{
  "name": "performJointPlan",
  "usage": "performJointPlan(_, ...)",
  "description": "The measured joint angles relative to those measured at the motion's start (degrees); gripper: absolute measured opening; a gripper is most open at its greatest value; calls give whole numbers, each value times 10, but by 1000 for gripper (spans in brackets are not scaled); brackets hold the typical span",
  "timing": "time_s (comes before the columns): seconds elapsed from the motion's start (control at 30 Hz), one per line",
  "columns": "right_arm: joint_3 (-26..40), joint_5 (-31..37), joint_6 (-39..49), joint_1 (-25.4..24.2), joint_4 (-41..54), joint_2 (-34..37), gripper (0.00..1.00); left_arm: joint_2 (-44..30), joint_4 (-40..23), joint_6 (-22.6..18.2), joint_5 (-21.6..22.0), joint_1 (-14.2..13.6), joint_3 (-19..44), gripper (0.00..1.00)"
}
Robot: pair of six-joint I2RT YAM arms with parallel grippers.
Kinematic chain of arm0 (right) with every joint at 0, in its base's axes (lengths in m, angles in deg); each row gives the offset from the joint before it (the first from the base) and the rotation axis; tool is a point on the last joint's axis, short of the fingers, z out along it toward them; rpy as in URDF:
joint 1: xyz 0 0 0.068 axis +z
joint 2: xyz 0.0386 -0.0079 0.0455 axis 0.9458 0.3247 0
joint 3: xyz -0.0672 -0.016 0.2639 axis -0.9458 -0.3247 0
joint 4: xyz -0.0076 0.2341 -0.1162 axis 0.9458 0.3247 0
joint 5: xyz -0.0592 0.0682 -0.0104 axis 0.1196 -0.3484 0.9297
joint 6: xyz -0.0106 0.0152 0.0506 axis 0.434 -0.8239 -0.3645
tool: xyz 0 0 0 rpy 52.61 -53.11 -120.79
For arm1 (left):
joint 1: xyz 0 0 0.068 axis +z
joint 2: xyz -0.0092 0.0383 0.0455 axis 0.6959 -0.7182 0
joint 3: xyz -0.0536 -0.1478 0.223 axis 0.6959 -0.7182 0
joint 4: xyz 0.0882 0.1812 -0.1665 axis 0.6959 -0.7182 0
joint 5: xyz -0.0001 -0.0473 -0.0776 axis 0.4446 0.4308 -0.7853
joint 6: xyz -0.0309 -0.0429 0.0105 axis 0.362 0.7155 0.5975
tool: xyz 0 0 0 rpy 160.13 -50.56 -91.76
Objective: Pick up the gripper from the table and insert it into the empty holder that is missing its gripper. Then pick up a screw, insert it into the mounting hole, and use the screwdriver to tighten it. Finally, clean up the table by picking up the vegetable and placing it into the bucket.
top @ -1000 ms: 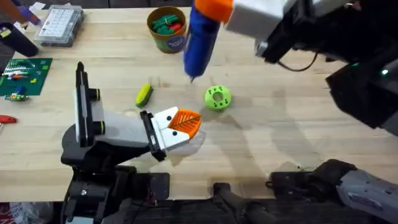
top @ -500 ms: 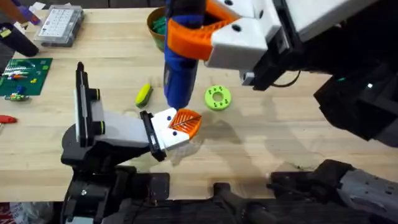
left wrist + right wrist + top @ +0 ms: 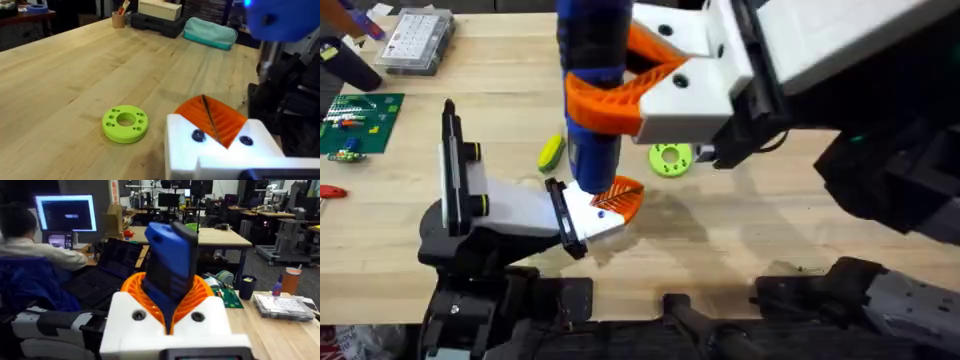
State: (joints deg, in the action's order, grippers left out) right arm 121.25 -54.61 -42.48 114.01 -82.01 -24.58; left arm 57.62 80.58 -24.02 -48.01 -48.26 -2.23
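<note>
The right gripper [image 3: 620, 95] has its orange pads clamped on the blue screwdriver [image 3: 592, 95], which stands upright between the jaws; in the right wrist view the screwdriver [image 3: 170, 272] rises straight out from between the pads. Just under its lower end sits the left gripper [image 3: 610, 205], held above the table [image 3: 770, 230] with its orange pads pressed together, nothing visible between them. In the left wrist view those closed pads [image 3: 212, 117] meet along a thin dark line, and the screwdriver's metal bit [image 3: 265, 62] hangs just above and beside them.

A lime-green disc [image 3: 670, 158] with holes lies near the left jaws, on the side toward the right arm. The yellow-green vegetable [image 3: 551, 152] lies on the other side of the screwdriver, close by. Farther off, a clear compartment box [image 3: 415, 40] and a green circuit board [image 3: 355, 122] sit near the table's far left.
</note>
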Motion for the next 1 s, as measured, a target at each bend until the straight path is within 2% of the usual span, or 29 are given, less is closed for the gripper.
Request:
performJointPlan(0.63,7,0,21,5,0,65,22,0,0,0,0,0,0,4)
performJointPlan(1.0,13,0,36,7,1,70,22,0,0,0,0,0,0,4)
